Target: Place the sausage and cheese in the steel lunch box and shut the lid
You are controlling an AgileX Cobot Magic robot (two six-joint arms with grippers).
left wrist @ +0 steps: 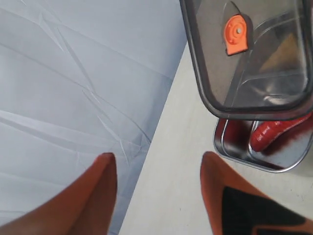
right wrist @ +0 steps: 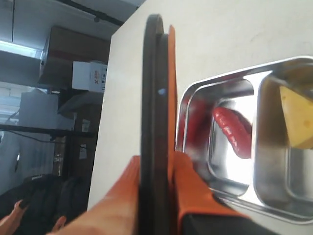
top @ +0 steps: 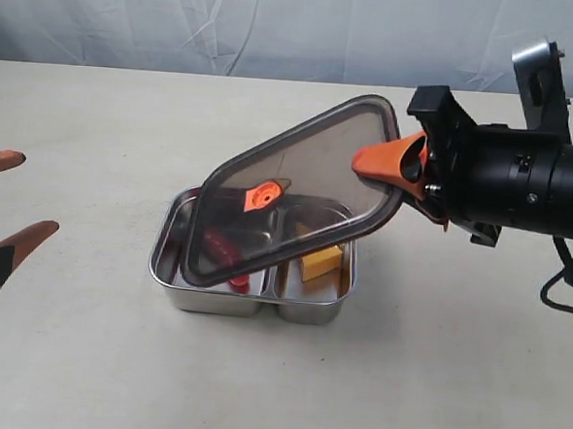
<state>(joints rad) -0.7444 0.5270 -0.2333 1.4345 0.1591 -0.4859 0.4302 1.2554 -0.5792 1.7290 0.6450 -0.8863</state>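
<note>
Pale tabletop (top: 88,115) bears everything. Dark smoky translucent rectangular lid (top: 309,167) hangs tilted, low end over the shiny two-compartment steel lunch box (top: 171,266), where ribbed red sausage (right wrist: 234,129) and yellow cheese wedge (top: 320,263) sit in separate compartments. The right gripper (top: 385,167) clamps its high edge; the left gripper (left wrist: 157,169) gapes empty. Lowered askew, it may ride the rim or slip from that thin pinch.

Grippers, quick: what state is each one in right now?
Left gripper: open, holding nothing.
Right gripper: closed on the edge of the lid.
</note>
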